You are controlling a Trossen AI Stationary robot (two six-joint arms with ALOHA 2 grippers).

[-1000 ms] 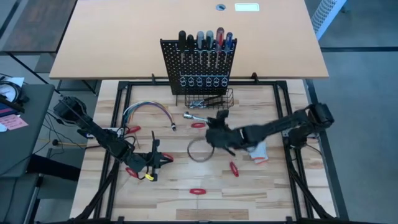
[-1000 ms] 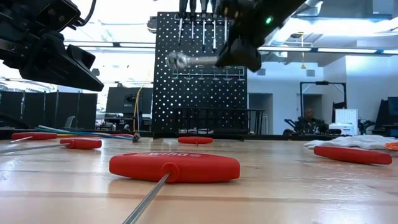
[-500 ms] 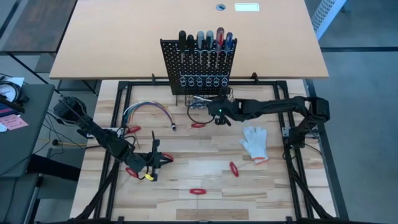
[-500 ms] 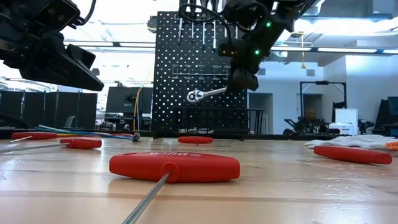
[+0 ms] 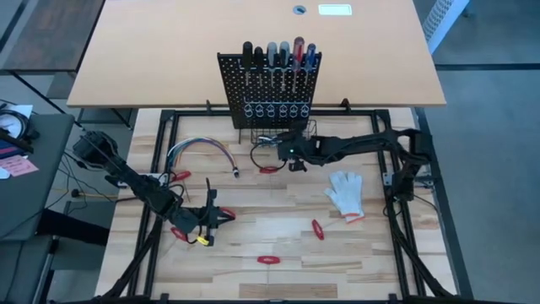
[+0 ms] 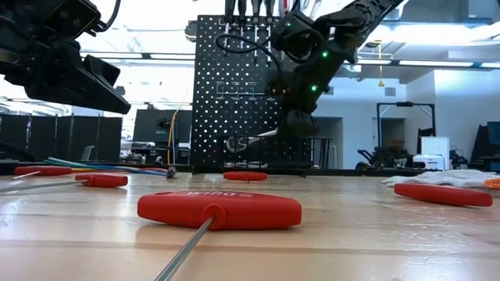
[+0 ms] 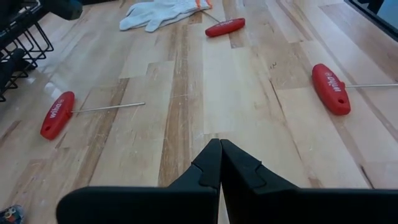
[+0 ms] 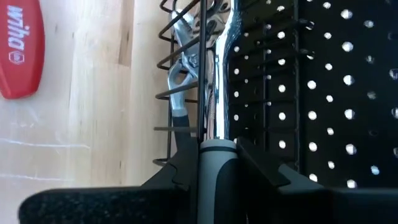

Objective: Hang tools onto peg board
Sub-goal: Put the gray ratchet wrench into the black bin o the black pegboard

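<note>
My right gripper [image 5: 288, 153] is by the back edge of the worktop [image 5: 253, 228], right at the wire basket [image 8: 186, 74] under the peg board [image 5: 272, 91]. It is squeezed tight on a silver ratchet wrench [image 8: 219, 93] by its grey handle. The wrench points straight out from my fingers, along the basket's wire wall, with its shiny head over the basket. I think the head is just above the rim, but it is hard to be sure. So the basket is right in front of this arm, and the next move is a small one.

My left gripper [image 7: 220, 163] waits near the front left corner, pressed closed and holding nothing. Red T-handle tools [image 7: 57, 115] lie on the wood, with a white glove [image 5: 344, 191] nearer the right edge. Beyond the table the low view shows a bright room.
</note>
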